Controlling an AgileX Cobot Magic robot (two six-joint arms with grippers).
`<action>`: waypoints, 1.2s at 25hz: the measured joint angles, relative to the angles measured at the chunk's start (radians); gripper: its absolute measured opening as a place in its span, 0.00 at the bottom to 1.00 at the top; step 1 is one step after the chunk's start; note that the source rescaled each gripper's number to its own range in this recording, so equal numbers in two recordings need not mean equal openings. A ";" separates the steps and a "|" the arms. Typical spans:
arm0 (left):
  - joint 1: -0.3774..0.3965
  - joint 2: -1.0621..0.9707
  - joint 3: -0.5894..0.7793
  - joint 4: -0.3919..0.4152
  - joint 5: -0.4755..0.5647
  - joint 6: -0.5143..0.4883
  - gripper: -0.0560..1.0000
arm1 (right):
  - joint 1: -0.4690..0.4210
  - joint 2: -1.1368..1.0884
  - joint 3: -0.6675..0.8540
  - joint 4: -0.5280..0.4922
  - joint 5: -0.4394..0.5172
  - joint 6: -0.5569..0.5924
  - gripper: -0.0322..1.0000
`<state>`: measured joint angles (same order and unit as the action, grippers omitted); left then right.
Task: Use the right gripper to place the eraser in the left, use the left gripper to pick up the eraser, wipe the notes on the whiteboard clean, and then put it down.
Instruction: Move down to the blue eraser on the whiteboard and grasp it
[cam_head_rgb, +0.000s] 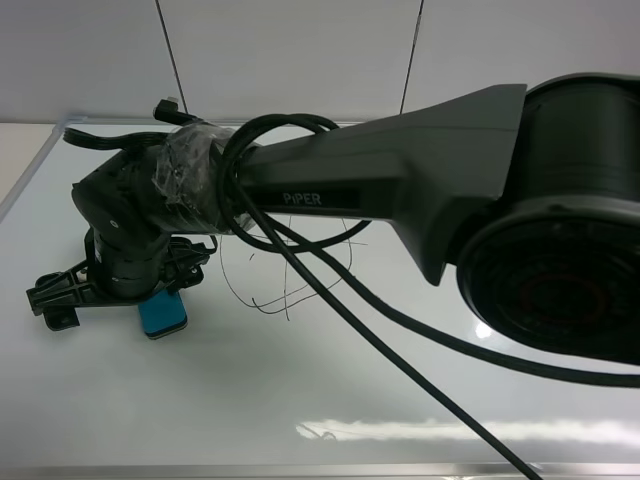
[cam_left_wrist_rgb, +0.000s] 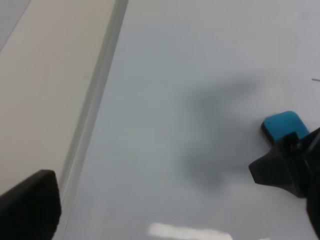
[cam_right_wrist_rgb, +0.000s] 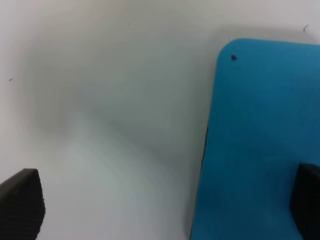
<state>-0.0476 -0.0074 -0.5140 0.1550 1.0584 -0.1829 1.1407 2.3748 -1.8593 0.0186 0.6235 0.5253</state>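
Note:
The whiteboard (cam_head_rgb: 330, 390) fills the table. My right gripper (cam_head_rgb: 118, 287) reaches across to its left part and hovers just over the eraser (cam_head_rgb: 163, 316), a teal block lying flat on the board. In the right wrist view the eraser (cam_right_wrist_rgb: 255, 140) lies on the white surface under one finger (cam_right_wrist_rgb: 307, 201); the other finger (cam_right_wrist_rgb: 20, 207) stands far off, so the right gripper (cam_right_wrist_rgb: 165, 205) is open and holds nothing. The notes (cam_head_rgb: 300, 285), thin black scribble, lie just right of the eraser, partly hidden by the arm. The left gripper (cam_left_wrist_rgb: 170, 220) is open; its view shows the eraser (cam_left_wrist_rgb: 284, 126).
The board's silver frame (cam_left_wrist_rgb: 95, 110) runs along its left side, with beige table (cam_left_wrist_rgb: 45, 85) beyond. Thick black cables (cam_head_rgb: 400, 330) hang from the right arm over the middle of the board. A bright glare streak (cam_head_rgb: 480, 432) lies near the front edge.

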 joint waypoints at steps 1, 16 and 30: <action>0.000 0.000 0.000 0.000 0.000 0.000 1.00 | 0.000 0.000 0.000 0.000 0.000 0.000 0.99; 0.000 0.000 0.000 0.000 0.000 0.000 1.00 | 0.000 -0.067 0.005 -0.030 0.005 0.000 1.00; 0.000 0.000 0.000 0.000 0.000 0.000 1.00 | -0.204 -0.316 0.006 -0.289 0.387 -0.124 1.00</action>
<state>-0.0476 -0.0074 -0.5140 0.1550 1.0584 -0.1829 0.9365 2.0588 -1.8530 -0.2706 1.0102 0.4009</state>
